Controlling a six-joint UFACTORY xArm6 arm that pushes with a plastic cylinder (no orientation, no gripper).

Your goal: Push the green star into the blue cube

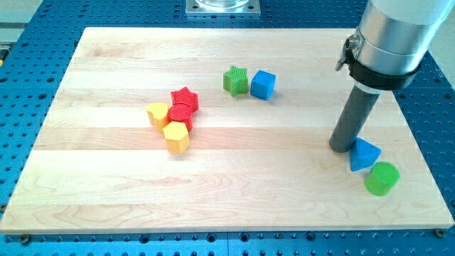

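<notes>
The green star [235, 80] sits near the view's top centre of the wooden board [106, 185]. The blue cube [262, 84] is right beside it on its right; whether they touch I cannot tell. My tip [342, 148] is on the board at the view's right, far to the lower right of both, touching or almost touching the left edge of a blue triangular block [364, 154].
A green cylinder [382, 178] stands just lower right of the blue triangular block. At the view's left centre a cluster holds a red star [185, 98], a red block [180, 114], a yellow heart [158, 113] and a yellow block [176, 136].
</notes>
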